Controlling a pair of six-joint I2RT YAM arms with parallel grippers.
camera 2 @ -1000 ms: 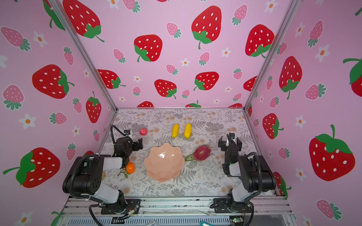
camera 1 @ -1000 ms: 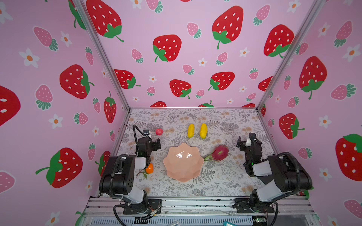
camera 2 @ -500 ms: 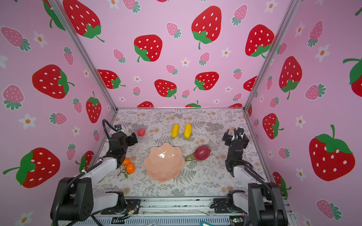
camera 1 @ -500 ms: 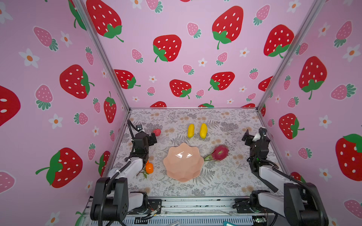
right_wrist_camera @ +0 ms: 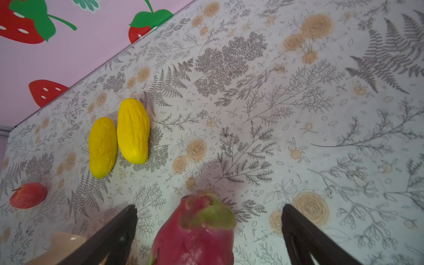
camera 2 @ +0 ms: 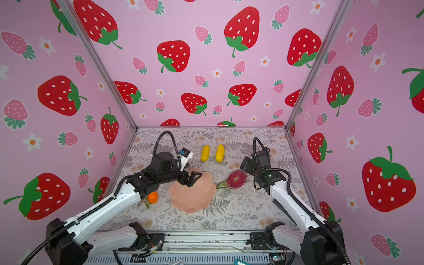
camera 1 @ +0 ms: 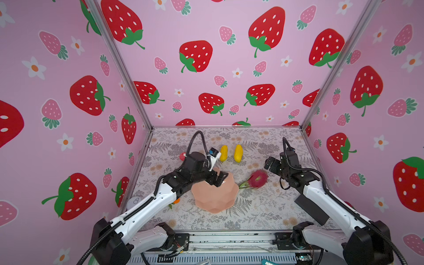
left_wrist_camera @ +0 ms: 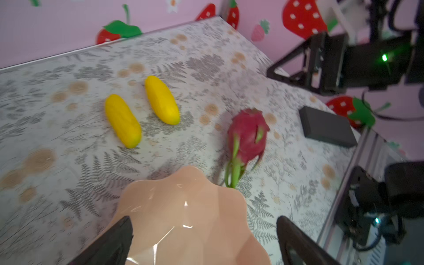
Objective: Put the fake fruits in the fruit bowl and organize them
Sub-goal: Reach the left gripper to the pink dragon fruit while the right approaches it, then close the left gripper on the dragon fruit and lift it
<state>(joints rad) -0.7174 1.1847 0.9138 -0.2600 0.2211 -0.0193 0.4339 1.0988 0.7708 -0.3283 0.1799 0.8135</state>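
The peach-pink fruit bowl [camera 1: 213,199] [camera 2: 192,199] sits mid-table, holding no fruit. My left gripper [camera 1: 219,180] [left_wrist_camera: 205,221] hovers open over its far rim, with nothing between the fingers. The magenta dragon fruit [camera 1: 258,178] [right_wrist_camera: 197,236] lies just right of the bowl. My right gripper [camera 1: 269,165] [right_wrist_camera: 209,207] is open above the fruit's green-tipped end, both fingers clear of it. Two yellow fruits [camera 1: 223,153] [camera 1: 238,153] lie side by side behind the bowl. A small red fruit [right_wrist_camera: 27,195] lies far left. An orange [camera 2: 152,197] on its twig shows under my left arm.
Pink strawberry-print walls close in the floral table [camera 1: 263,213] on three sides. A metal rail [camera 1: 229,241] with both arm bases runs along the front edge. The left forearm [camera 1: 146,206] crosses above the oranges.
Both arms have unfolded from the front edge. The left gripper swung right to over the bowl; the right gripper came in over the dragon fruit. No fruit has moved.
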